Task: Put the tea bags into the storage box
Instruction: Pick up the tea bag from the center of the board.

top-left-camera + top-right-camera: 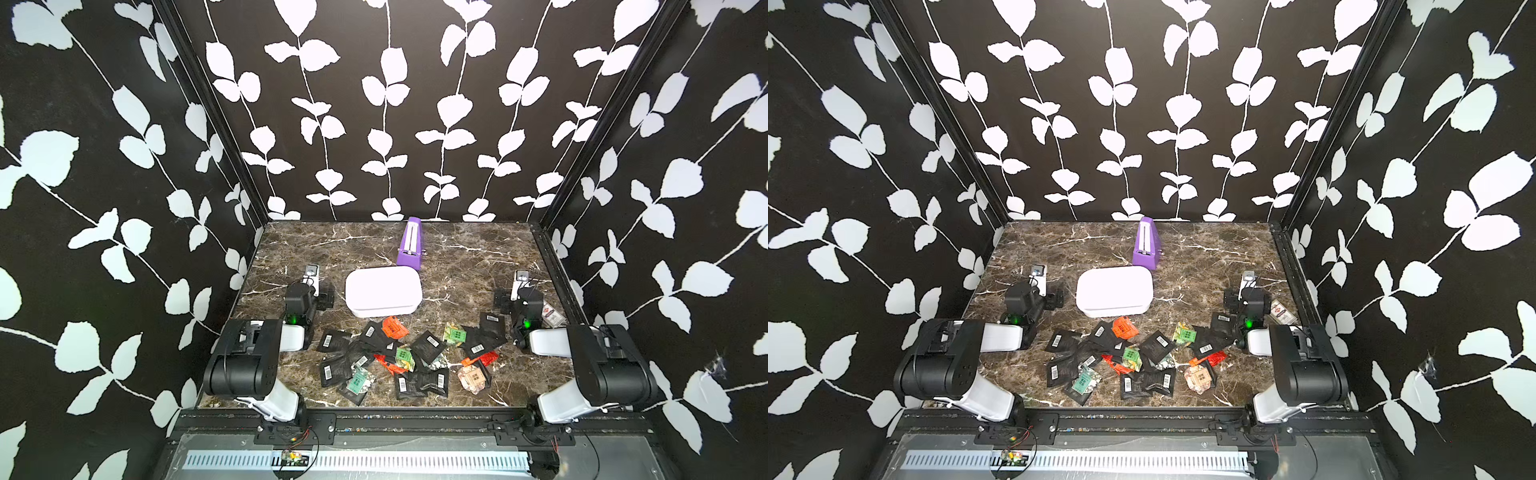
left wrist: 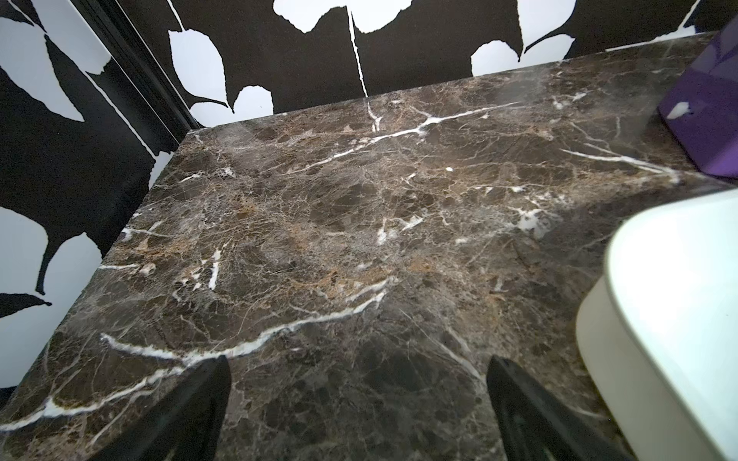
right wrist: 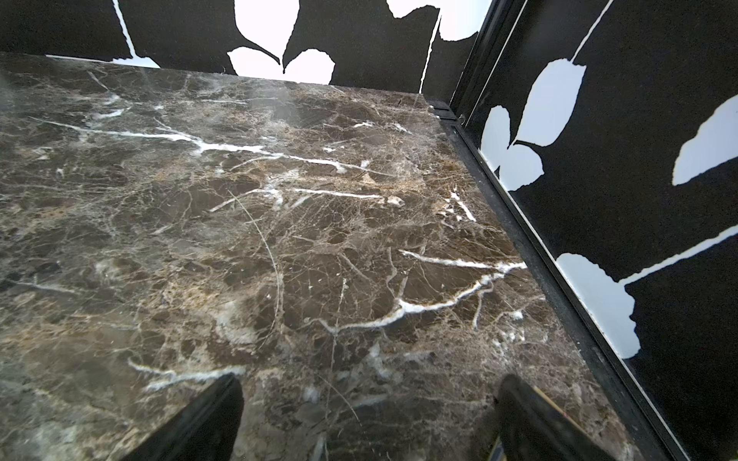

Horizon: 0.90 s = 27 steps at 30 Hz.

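Currently the left fingers [image 2: 191,407] sit spread and empty at nine o'clock; the storage box [image 1: 382,311] stands central on the worktop [image 1: 457,249]; tea bags [image 1: 428,345] lie scattered at six o'clock; the right fingers [image 3: 207,415], spread and empty, sit at three o'clock; best pinch an outlying sachet's edge first.

Bright even light, soft shadows, wide-angle edge bending, mild blur

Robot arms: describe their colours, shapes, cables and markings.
Both the left arm and right arm have bulky black joint housings joined by white links, each with a green light near the wrist. Thin red and black wires trail at the bases. The left tool and right tool have black tapered fingers.
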Motion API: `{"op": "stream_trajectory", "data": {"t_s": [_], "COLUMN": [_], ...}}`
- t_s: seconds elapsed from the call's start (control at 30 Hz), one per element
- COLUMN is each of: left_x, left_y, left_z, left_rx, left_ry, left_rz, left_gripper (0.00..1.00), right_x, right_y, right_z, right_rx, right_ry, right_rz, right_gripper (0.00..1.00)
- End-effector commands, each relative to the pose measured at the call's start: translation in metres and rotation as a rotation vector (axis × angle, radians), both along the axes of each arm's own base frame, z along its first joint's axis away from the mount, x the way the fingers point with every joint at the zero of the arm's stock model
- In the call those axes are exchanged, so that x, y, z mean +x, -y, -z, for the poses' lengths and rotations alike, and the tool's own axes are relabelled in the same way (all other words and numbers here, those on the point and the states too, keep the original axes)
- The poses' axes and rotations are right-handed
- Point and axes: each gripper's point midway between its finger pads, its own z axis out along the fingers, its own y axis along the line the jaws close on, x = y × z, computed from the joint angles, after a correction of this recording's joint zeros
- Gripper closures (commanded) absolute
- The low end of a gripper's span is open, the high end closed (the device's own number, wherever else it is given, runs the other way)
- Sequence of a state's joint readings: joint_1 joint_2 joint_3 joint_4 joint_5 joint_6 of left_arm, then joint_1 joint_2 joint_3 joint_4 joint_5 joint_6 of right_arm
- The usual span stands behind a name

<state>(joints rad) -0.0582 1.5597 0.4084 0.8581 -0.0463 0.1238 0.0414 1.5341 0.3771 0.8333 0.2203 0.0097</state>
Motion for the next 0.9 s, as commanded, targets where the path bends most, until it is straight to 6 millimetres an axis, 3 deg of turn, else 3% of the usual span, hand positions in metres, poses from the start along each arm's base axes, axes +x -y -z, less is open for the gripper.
{"op": "stream_trajectory", "data": {"t_s": [0.0,0.63,0.73,0.87], "left_x": [0.002,0.001,-0.001,-0.016], "left_y": [-0.002,-0.003,-0.012,-0.034], "left_z": [-0.006,-0.007,-0.027,-0.075], "left_rx": [0.003,0.004,0.004,-0.031], "left_ry": [0.019,0.025,0.052,0.022], "left_rz": [-0.009,-0.016,-0.072,-0.214], "left_gripper": [0.01,0.01,0.01,0.01], "right_x": [0.007,0.007,0.001,-0.018], "right_y": [-0.002,-0.002,0.004,0.015], "right_z": [-0.015,-0.018,-0.034,-0.071], "right_rx": [0.002,0.003,0.005,0.064], "right_ry": [0.052,0.063,0.055,0.004], "right_rz": [-0.005,-0.003,0.036,0.132], "right_gripper": [0.01,0.01,0.01,0.01]}}
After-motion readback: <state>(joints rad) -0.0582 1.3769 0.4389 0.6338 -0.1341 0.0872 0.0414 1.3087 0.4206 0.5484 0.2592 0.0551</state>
